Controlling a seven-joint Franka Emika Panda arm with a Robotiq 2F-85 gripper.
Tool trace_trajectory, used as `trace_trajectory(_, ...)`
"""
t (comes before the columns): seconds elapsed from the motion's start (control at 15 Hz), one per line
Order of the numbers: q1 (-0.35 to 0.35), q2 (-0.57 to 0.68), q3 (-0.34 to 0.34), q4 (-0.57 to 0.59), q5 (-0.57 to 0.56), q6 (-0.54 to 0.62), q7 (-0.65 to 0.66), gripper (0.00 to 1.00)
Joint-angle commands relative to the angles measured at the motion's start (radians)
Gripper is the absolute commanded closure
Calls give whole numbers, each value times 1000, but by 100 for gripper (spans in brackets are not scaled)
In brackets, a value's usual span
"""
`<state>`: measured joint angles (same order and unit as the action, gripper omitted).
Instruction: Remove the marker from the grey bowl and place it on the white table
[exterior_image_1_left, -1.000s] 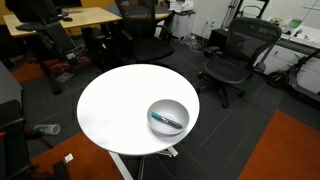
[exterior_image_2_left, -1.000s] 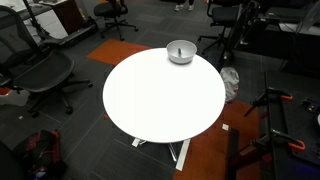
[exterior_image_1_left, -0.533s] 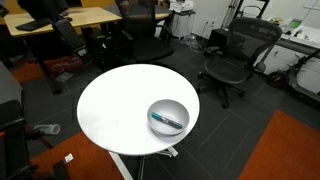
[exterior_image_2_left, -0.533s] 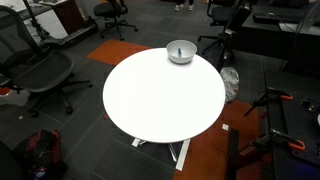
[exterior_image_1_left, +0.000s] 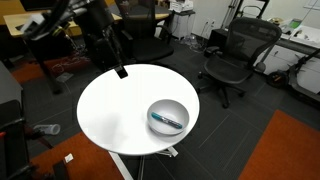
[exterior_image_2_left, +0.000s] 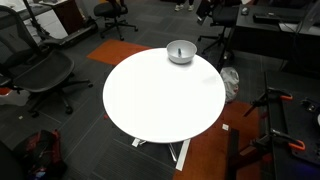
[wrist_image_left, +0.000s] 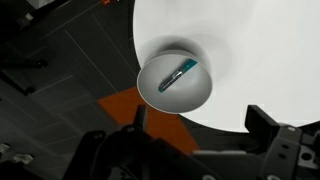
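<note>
Hovering with end effector (wrist_image_left: 198, 118) spread, we see the slim teal-green marker (exterior_image_1_left: 167, 121) in the round matte grey bowl (exterior_image_1_left: 176, 107), five o'clock on the round white counter (exterior_image_1_left: 110, 110).

Count: 1 tabletop (exterior_image_1_left: 105, 115), 1 bowl (exterior_image_1_left: 168, 116), 1 marker (exterior_image_1_left: 167, 121), 1 gripper (exterior_image_1_left: 120, 72). Office chairs (exterior_image_1_left: 232, 55): at least 2 clear in an exterior view, others too blurred to count.

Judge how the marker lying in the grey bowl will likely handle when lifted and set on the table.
Slim and straight, the marker is probably stiff and light. Being pen-shaped, it would likely roll on the flat white table. Lying in the matte grey bowl, it may slide if nudged.
</note>
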<state>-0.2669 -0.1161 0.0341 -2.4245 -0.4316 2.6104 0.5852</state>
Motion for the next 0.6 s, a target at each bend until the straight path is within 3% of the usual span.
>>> trace_trajectory(0.0,24,162,-49,157,-5,-26,166,0)
trace_trajectory(0.2,67,271,-108,245,81,-17,195,0)
trace_trajectory(0.53,103,417,-161,361,311,-5,133,0)
